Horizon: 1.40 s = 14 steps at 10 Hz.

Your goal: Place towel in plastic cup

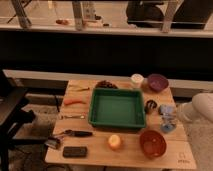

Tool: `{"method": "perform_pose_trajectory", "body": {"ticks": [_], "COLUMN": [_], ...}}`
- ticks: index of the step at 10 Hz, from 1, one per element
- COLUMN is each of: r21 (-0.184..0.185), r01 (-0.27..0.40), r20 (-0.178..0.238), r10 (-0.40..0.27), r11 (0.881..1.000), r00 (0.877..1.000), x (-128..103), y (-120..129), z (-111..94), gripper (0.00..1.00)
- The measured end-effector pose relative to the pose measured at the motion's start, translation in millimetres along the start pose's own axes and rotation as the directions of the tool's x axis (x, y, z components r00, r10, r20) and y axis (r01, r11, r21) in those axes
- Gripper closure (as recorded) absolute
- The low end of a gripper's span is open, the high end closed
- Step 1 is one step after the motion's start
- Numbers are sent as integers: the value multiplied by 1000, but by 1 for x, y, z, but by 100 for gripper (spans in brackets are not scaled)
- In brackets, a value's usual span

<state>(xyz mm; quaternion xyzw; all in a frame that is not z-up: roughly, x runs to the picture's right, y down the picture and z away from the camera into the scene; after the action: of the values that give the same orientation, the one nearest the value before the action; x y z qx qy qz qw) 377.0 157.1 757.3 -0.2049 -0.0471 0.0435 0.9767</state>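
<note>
My white arm (200, 106) reaches in from the right edge over the wooden table (95, 156). My gripper (166, 110) is at its tip, above the table's right side, with a pale blue-grey shape around it that may be the towel; I cannot tell them apart. Just below it a small blue cup (168, 128) stands near the right edge. A small white cup (136, 79) stands at the back, next to a purple bowl (157, 82).
A green tray (117, 108) fills the table's middle. An orange bowl (152, 143) and an orange fruit (115, 141) are in front. A dark object (151, 105) lies right of the tray. A carrot (75, 101), tools (75, 133) and a black block (75, 151) lie at the left.
</note>
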Motion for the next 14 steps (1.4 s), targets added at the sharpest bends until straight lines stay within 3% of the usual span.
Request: {"method": "perform_pose_trajectory", "body": {"ticks": [1,8,9,14], "r21": [2,31,32,38], "r01": [-9,-54,-55,-55], "r20": [-9,-63,-68,-74], "r10": [9,56,57,58], "r11": [1000,998,998,998], "r00": [1000,996,996,996], "x": [-1,-4,-3,-3], "y": [-2,-5,-4,-3], "z": [1,1,1,-3], "gripper": [93,24,20,20]}}
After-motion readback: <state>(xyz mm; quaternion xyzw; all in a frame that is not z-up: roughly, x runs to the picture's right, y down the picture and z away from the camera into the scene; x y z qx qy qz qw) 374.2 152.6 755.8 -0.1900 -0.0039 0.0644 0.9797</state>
